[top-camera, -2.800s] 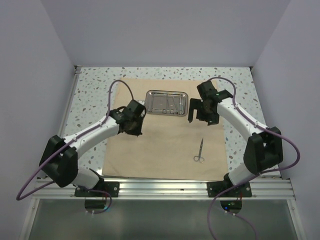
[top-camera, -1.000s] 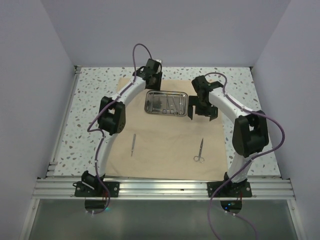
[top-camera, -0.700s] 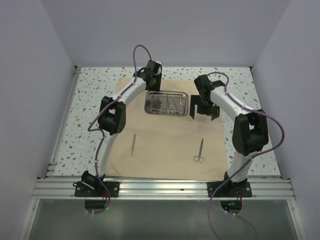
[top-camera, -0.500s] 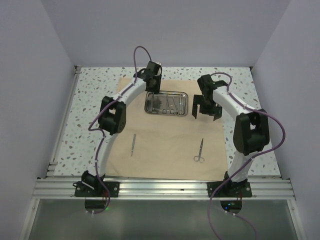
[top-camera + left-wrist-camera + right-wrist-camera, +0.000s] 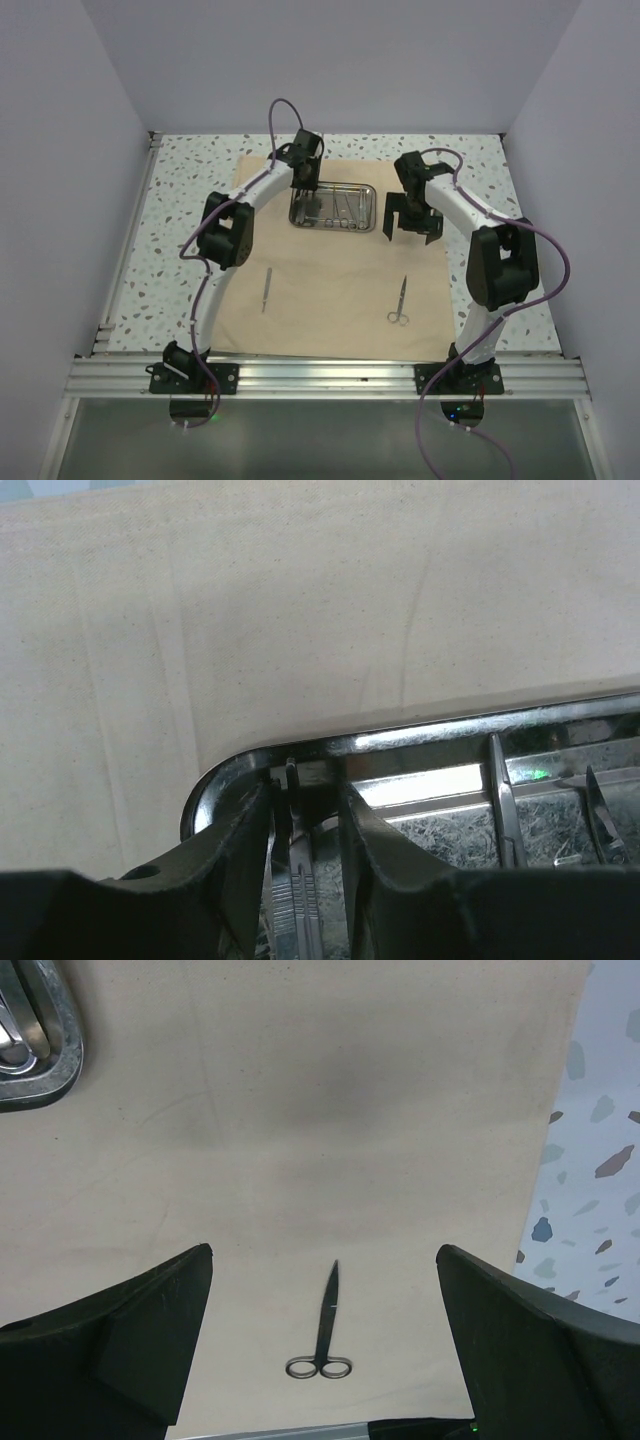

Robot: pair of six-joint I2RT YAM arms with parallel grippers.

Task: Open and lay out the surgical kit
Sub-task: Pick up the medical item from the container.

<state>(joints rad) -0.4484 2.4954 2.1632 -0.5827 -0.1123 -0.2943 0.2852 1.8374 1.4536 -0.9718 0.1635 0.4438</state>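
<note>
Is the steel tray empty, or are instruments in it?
Not empty: slim steel instruments lie in the steel tray, one of them between the fingers of the left gripper.

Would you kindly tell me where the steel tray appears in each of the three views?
Top external: tray at upper centre, lying on the cloth.
Left wrist: tray across the lower right, its rounded corner low and left of centre.
Right wrist: only one corner of the tray, at the top left edge.
Shared landmark: the beige cloth beneath it in all three.
</note>
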